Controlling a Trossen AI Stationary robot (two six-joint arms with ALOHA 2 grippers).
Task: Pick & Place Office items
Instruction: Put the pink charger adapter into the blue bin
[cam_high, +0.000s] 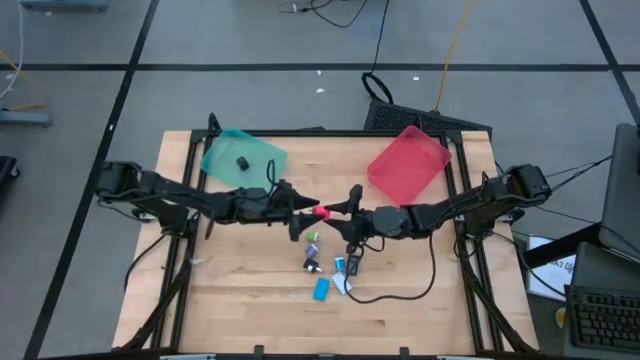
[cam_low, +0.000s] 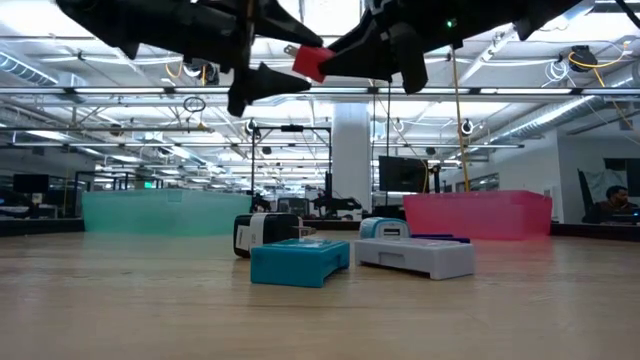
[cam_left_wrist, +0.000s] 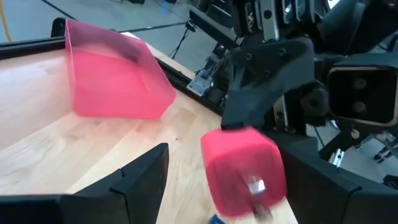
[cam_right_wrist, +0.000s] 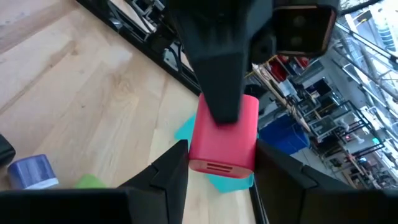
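Red block (cam_right_wrist: 224, 140) lengthwise between both arms' jaws, level above table (cam_high: 250, 310).

The surface (cam_high: 250, 300) is pale wood, matt with visible grain. Both trays — teal (cam_high: 243, 157) and red (cam_high: 408, 163) — look like translucent plastic. The red block (cam_right_wrist: 224, 134) is smooth plastic; the hands' fingers (cam_right_wrist: 165, 177) are matt black.

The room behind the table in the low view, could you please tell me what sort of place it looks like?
Probably a large open-plan lab or workshop office. Long rows of ceiling strip lights run under exposed beams, a dark computer monitor stands on a stand behind the wooden table, and a seated person works at far right.
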